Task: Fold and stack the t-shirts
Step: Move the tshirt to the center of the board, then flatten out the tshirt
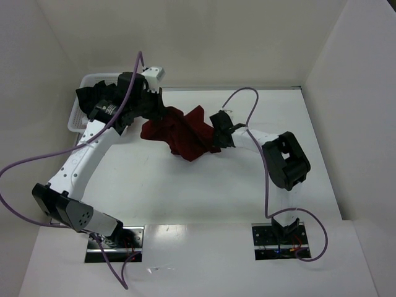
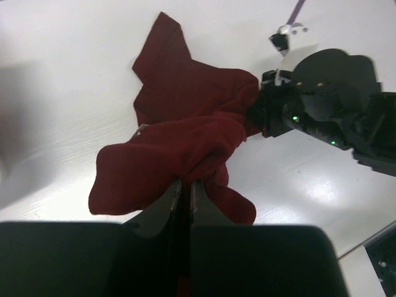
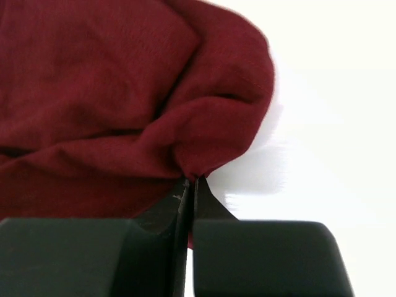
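The maroon t-shirt, bunched at the middle of the table, is pinched at opposite ends by the left gripper and right gripper, both clamped tight on it, apparently to be pulled flat for folding, while black cloth, likely the second t-shirt, is seen heaped in the white mesh basket.

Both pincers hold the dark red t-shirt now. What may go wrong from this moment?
1. The left pincer and the right pincer each nip only a small fold of the maroon t-shirt; pulling apart may let the cloth slip out.
2. The shirt lies bunched, so a pincer may hold several layers and the spread could come out twisted.
3. The left arm reaches beside the white basket; a wide swing might knock it.
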`<state>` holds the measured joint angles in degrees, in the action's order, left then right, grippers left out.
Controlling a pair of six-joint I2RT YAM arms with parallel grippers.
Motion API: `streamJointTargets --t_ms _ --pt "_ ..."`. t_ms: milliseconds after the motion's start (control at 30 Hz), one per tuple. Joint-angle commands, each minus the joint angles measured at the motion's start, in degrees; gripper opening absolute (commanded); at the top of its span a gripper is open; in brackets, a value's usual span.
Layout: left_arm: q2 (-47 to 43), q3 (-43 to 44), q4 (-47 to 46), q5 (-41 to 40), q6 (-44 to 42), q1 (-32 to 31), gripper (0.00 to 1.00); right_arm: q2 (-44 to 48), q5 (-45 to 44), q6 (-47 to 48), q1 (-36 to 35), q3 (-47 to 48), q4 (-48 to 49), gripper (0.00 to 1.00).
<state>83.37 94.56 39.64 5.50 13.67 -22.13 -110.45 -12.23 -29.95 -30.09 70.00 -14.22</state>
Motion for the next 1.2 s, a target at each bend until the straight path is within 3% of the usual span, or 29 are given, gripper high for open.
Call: streamJointTargets --t_ms 0,267,467,600,1000,1167 --pt "-2.7 -0.3 -1.9 -3.7 0.6 0.9 0.06 4.1 -5.4 0.3 1.9 5.3 -3.1 0.0" --pt "-5.1 0.3 -3.0 -13.1 -1.3 4.3 0.11 22.3 1.0 4.6 13.4 19.6 -5.3 0.0" --pt "-6.9 0.9 -5.9 -17.1 -3.6 4.8 0.07 30.4 0.5 8.0 13.9 30.8 -6.5 0.0" --pt "-9.7 -0.3 -7.9 -14.6 -3.6 4.8 0.05 34.1 0.5 9.0 13.9 34.9 -7.6 0.0" --pt "-18.6 -0.5 -5.8 -7.4 -6.5 4.8 0.09 46.1 -0.7 9.1 13.9 29.1 -9.4 0.0" --pt "-22.4 -0.5 -2.4 -5.7 -6.5 4.8 0.0 52.5 -1.2 7.5 13.9 23.9 -12.5 0.0"
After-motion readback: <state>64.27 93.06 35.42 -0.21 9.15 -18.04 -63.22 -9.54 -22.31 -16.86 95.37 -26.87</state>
